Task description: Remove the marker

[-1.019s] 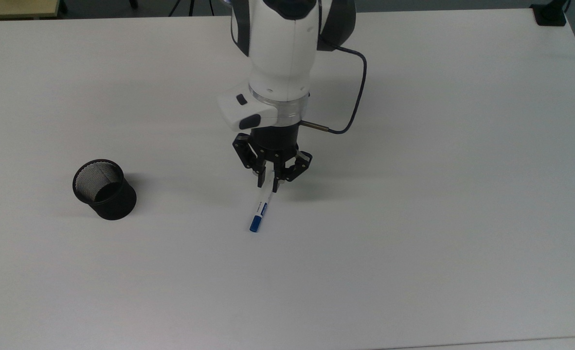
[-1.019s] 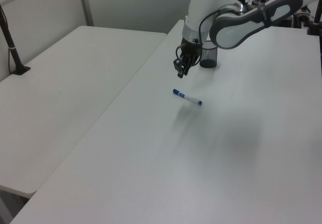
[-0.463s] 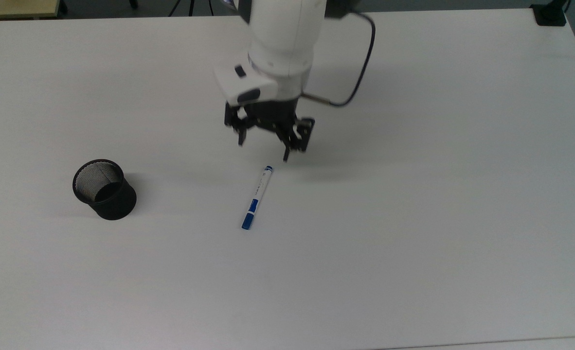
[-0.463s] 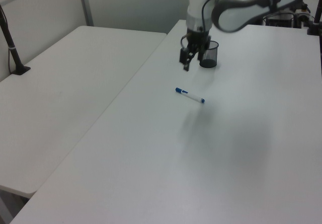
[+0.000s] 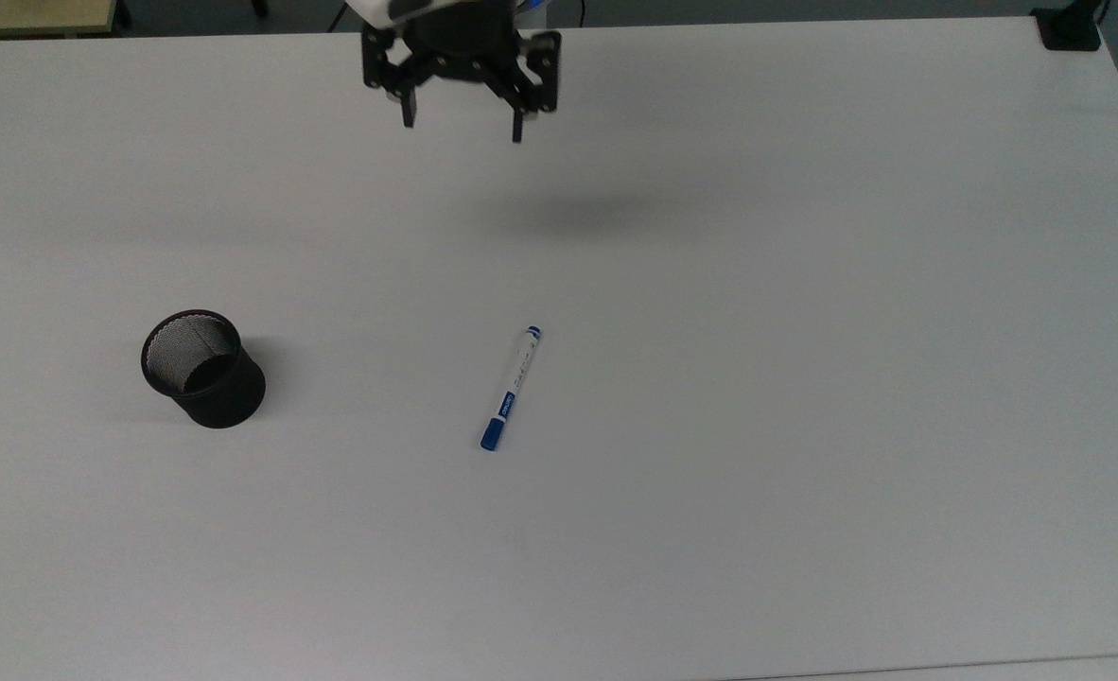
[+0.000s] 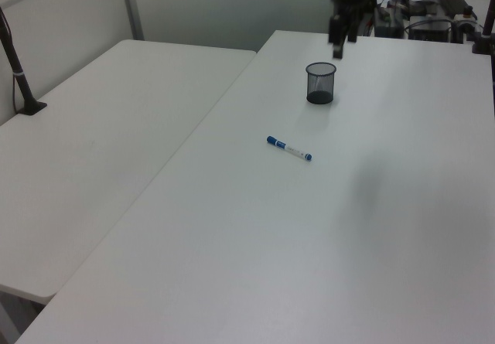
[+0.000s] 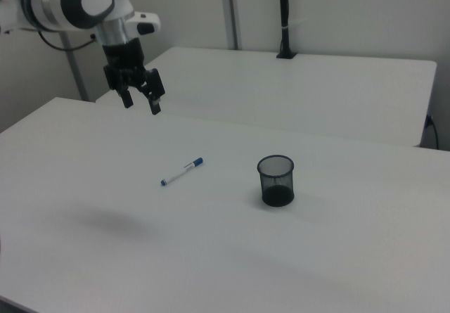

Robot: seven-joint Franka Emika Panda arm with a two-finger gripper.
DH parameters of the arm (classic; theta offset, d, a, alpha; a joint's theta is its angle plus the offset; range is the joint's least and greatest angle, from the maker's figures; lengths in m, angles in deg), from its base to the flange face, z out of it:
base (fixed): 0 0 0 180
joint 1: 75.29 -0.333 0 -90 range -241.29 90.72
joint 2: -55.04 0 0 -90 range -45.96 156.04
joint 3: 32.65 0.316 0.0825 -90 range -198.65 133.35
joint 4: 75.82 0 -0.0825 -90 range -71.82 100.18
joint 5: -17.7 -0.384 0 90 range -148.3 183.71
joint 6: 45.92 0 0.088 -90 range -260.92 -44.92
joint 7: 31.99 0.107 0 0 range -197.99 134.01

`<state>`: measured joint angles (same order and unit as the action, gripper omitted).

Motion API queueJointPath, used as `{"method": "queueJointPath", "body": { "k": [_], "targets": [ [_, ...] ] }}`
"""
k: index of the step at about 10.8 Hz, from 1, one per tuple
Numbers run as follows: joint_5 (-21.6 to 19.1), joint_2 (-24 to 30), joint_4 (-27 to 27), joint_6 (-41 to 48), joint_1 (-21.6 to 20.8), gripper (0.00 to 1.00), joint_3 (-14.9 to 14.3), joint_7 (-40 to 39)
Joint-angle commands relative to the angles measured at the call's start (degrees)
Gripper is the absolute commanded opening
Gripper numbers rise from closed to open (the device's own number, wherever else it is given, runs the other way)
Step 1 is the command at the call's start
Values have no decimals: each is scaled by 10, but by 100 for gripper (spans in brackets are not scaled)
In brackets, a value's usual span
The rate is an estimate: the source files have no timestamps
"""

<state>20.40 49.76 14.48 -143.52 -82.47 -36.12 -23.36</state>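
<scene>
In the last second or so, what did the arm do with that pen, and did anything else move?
The gripper let go of the marker, opened, and rose well clear of it. The marker now lies flat on the table, shifted only slightly. The black mesh cup stayed put.

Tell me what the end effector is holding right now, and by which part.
Nothing. The end effector hangs open and empty above the table, while the marker lies flat on it, apart from the black mesh cup.
</scene>
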Motion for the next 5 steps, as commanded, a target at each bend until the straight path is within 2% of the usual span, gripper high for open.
{"method": "queueJointPath", "body": {
  "k": [1, 5],
  "targets": [
    [-27, 57, 27, 47, 38, 100, 4, -20],
    [-28, 57, 24, 66, 40, 100, 5, -17]
  ]
}}
